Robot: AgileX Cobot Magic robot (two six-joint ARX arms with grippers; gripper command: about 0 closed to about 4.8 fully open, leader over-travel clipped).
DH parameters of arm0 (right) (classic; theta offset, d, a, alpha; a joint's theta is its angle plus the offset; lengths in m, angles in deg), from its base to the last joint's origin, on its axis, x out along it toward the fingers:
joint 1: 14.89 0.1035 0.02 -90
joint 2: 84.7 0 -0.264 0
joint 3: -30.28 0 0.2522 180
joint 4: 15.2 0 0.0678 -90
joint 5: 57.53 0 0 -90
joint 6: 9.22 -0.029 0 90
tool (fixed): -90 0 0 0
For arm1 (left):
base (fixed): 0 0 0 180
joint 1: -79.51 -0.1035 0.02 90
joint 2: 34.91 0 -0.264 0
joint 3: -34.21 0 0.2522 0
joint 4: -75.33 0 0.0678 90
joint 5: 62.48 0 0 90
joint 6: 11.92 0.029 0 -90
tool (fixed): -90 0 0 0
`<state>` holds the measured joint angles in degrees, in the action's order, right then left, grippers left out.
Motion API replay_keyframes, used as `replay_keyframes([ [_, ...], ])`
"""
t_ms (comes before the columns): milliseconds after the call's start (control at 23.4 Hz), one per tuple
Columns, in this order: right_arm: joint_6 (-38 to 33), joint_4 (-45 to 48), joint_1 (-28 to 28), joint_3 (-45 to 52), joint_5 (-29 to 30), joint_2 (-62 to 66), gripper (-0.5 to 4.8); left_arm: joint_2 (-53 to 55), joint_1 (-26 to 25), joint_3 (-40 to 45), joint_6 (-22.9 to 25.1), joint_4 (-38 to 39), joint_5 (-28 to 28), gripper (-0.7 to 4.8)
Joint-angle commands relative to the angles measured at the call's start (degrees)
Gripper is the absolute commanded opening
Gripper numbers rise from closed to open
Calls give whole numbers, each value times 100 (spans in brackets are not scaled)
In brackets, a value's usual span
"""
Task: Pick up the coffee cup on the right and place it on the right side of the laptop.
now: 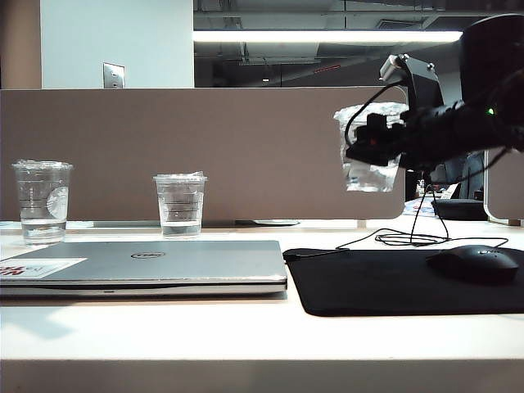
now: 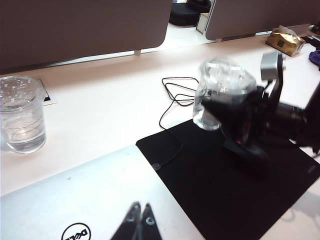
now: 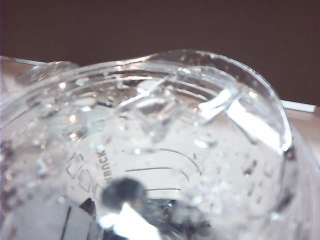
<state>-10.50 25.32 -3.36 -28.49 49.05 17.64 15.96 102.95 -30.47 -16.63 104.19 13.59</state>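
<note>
Tabletop [image 1: 246,327] white | right gripper [image 1: 372,147] jaws clamp coffee cup [image 1: 370,143] aloft above mousepad [image 1: 385,282] | left gripper [image 2: 139,214] jaws pinched together over laptop [image 1: 147,262]

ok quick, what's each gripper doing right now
left gripper: jaws shut, empty, over the laptop.
right gripper: shut on the coffee cup, held above the table.

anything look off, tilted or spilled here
No spill shows. The coffee cup hangs in the air, gripped by the right gripper above the mouse pad. The left gripper sits shut over the laptop.
</note>
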Motion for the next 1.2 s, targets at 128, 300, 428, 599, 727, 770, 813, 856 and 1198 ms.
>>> replay_keyframes([
  [128,-24,470,297,490,33,-55,242,-7,-4,-37,17,-59,-28,-5],
  [300,-24,472,367,704,28,-50,242,-7,-2,-37,17,-59,-26,-5],
  [428,-17,483,400,968,13,-48,243,-7,-2,-37,17,-55,-28,-5],
  [599,-20,678,400,1150,7,-37,243,-7,-4,-37,17,-57,-26,-5],
  [727,-13,774,400,1261,7,-35,243,-7,-4,-37,17,-57,-28,-5],
  [770,13,780,400,1285,7,-35,243,-7,-4,-37,17,-57,-26,-5],
  [813,52,802,400,1340,7,-22,243,-7,-4,-37,17,-57,-28,-5],
  [856,48,933,400,1368,9,55,243,-7,-4,-37,17,-57,-26,-5],
  [1198,42,1097,404,1370,9,330,242,-7,-4,-37,17,-57,-28,-5],
])
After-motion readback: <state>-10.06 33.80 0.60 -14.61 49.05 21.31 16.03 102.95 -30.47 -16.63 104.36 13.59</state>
